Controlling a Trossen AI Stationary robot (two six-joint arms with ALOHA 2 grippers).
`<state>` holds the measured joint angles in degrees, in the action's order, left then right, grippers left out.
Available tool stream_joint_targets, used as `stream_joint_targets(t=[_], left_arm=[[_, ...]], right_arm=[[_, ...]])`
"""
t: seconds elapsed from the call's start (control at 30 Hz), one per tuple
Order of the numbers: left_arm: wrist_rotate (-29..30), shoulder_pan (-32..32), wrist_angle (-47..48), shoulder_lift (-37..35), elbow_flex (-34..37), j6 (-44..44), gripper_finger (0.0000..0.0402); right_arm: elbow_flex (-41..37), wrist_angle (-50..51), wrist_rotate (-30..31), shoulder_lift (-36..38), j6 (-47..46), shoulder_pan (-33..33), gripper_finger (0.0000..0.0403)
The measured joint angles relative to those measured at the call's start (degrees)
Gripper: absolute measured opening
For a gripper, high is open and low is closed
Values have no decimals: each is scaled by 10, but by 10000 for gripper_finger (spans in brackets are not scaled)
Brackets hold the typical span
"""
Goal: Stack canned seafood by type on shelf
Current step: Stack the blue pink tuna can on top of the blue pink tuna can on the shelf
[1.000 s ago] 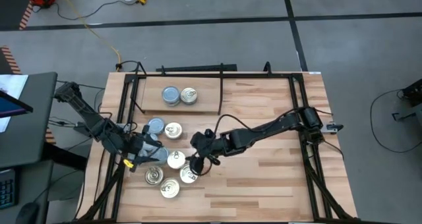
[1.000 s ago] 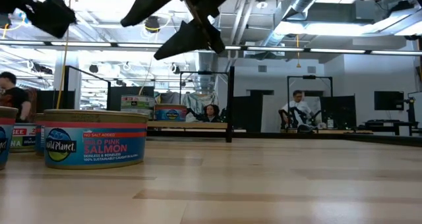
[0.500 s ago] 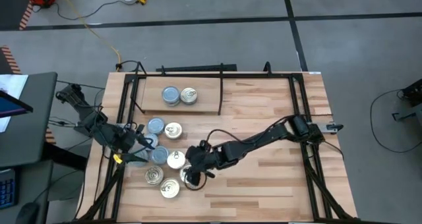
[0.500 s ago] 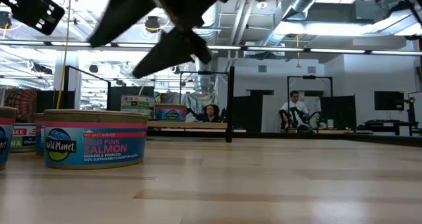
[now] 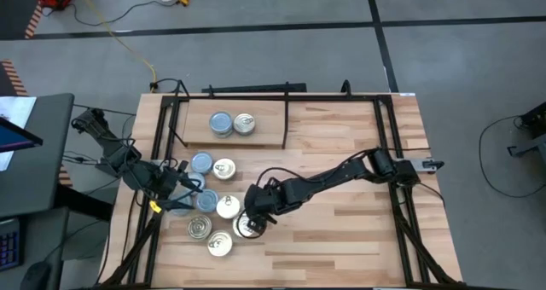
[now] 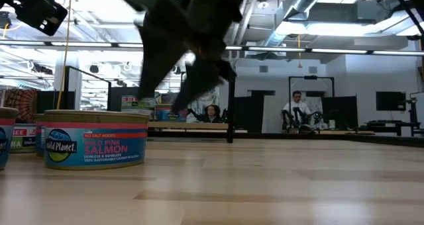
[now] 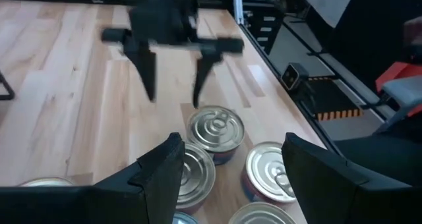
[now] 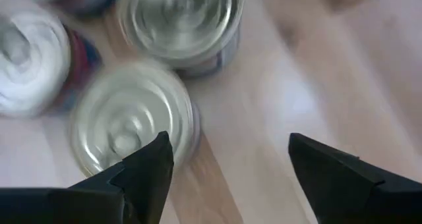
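Several flat round tins lie in a cluster on the tabletop's left-near part: gold-topped ones (image 5: 227, 207) (image 5: 219, 243) and bluish-grey ones (image 5: 201, 163) (image 5: 206, 200). One bluish tin (image 5: 221, 124) and one gold tin (image 5: 244, 123) stand side by side on the shelf board (image 5: 264, 132). My right gripper (image 5: 249, 223) hangs open just above a gold tin (image 7: 215, 128) at the cluster's right edge, fingers pointing down; its wrist view shows a gold top (image 8: 132, 125) below. My left gripper (image 7: 231, 141) is open at the cluster's left side (image 5: 183, 190), touching nothing.
The shelf's black frame and divider rod (image 5: 285, 119) stand at the table's far side. Black rails (image 5: 394, 145) run along the table's left and right edges. Bare wood (image 5: 341, 230) lies right of the cluster. A salmon tin (image 6: 96, 139) stands close to the low camera.
My right gripper has moved down and a little toward the table's near side, from beside the cluster to just above the gold tin at its right edge, staying open. My left gripper has drawn back a little toward the left edge.
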<state>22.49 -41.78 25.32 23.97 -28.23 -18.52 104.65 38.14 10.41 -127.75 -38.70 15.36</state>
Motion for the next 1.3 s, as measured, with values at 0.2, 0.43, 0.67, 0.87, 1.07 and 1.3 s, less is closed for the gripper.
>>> stream_joint_targets(t=[0.2,0.43,0.67,0.87,1.07,1.3], left_arm=[[6,0,-12,14,0,0,242],[6,0,-15,16,0,2,242],[6,0,-13,16,0,2,242],[5,0,-10,16,0,2,242],[3,0,-3,17,0,-9,242],[21,0,-10,39,0,-23,242]], right_arm=[[0,1,-22,-18,5,-2,327],[1,93,5,-14,-32,-5,327],[-2,194,43,-8,-80,-25,326],[-2,260,47,41,-123,-25,326],[0,168,48,79,-108,30,326],[-1,74,78,75,-72,73,326]])
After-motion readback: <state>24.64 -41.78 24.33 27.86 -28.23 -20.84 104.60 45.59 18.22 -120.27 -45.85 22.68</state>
